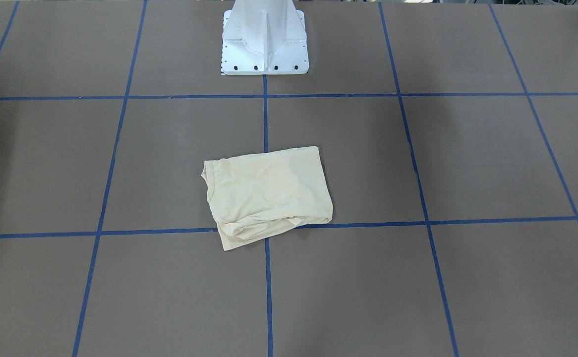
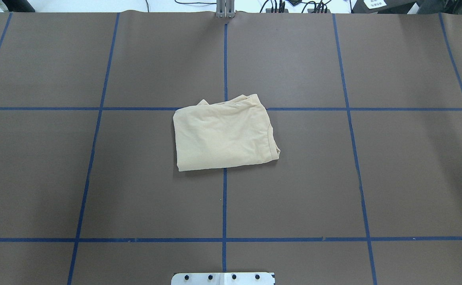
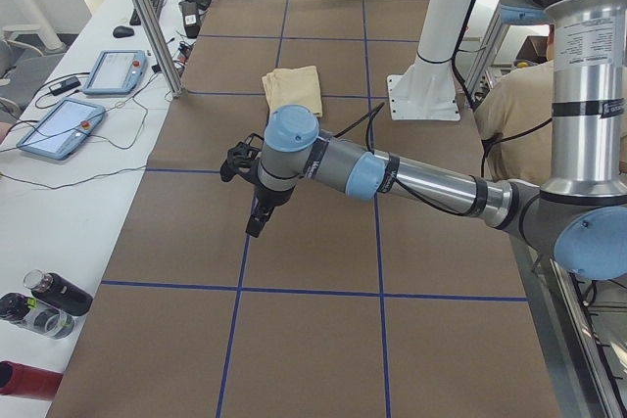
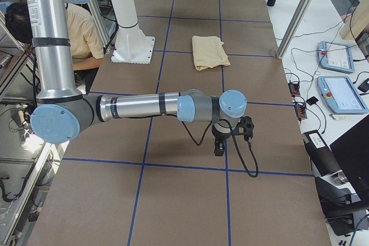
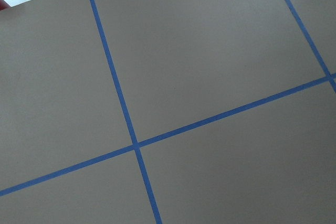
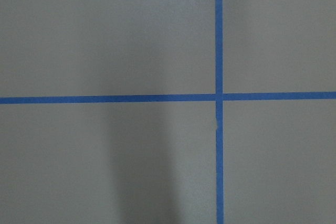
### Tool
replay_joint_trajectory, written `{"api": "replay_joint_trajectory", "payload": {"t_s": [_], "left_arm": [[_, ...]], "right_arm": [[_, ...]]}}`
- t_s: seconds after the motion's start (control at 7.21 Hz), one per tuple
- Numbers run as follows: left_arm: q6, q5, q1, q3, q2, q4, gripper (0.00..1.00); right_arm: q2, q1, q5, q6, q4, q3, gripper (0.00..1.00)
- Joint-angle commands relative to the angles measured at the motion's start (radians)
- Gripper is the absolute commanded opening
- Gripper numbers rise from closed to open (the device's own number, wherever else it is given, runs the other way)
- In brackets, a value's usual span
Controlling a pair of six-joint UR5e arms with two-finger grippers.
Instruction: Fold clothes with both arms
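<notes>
The clothes (image 1: 269, 193) lie folded into a compact cream-yellow rectangle near the table's middle, with the neck opening on the robot's right side (image 2: 223, 136); no print shows. They appear small and far in both side views (image 3: 293, 88) (image 4: 209, 51). Neither arm shows in the overhead or front views. The left gripper (image 3: 257, 222) hangs above bare table well away from the clothes, near the table's left end. The right gripper (image 4: 219, 145) hovers likewise near the right end. I cannot tell whether either is open or shut. Both wrist views show only brown table and blue tape, but for bottles and a white surface in a corner of the left one.
The white pedestal base (image 1: 265, 44) stands at the robot's side of the table (image 2: 223, 278). Pendant tablets (image 3: 61, 126) (image 4: 343, 93), bottles (image 3: 44, 301) and metal posts (image 3: 147, 22) lie beyond the table's far edge. A seated person (image 4: 81, 33) is behind the base.
</notes>
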Motion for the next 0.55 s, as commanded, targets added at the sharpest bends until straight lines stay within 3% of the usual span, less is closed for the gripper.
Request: {"api": "replay_joint_trajectory", "payload": {"t_s": [0.0,0.42], "left_arm": [[0.0,-0.001,-0.012,-0.044,0.007,0.003,1.0],[0.0,0.01,-0.006,-0.034,0.002,0.005,1.0]], "right_arm": [[0.006,0.002,-0.004,0.006,0.0,-0.004,1.0],[0.005,0.006,0.015,0.006,0.0,0.016,1.0]]}}
